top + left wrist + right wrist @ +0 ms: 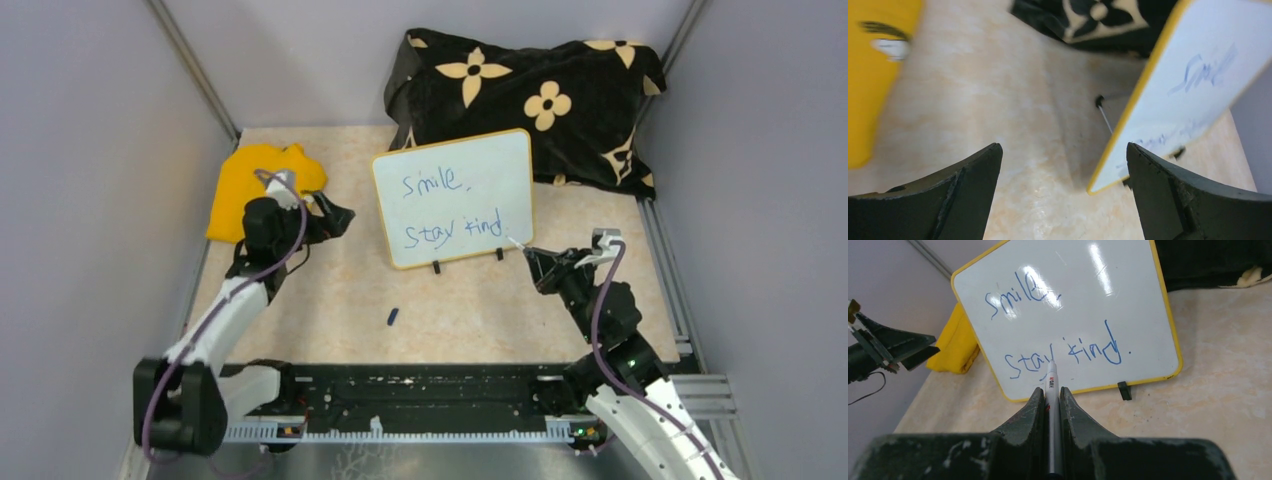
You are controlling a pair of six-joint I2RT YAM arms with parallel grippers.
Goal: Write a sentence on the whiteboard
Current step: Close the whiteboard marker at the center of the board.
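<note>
Pointing its marker (pixel 1052 382) lengthwise straight ahead, the right hand (pixel 1050 399) clamps it, tip at or just off the whiteboard (pixel 1133 295) standing directly in front, by the sentence (pixel 1098 347)'s second line. The left hand (pixel 1063 150), open and empty, has the board ahead to its right.

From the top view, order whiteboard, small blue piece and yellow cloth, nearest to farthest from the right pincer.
1. whiteboard, just ahead of the right pincer.
2. small blue piece, on the table to its left.
3. yellow cloth, far left.
</note>
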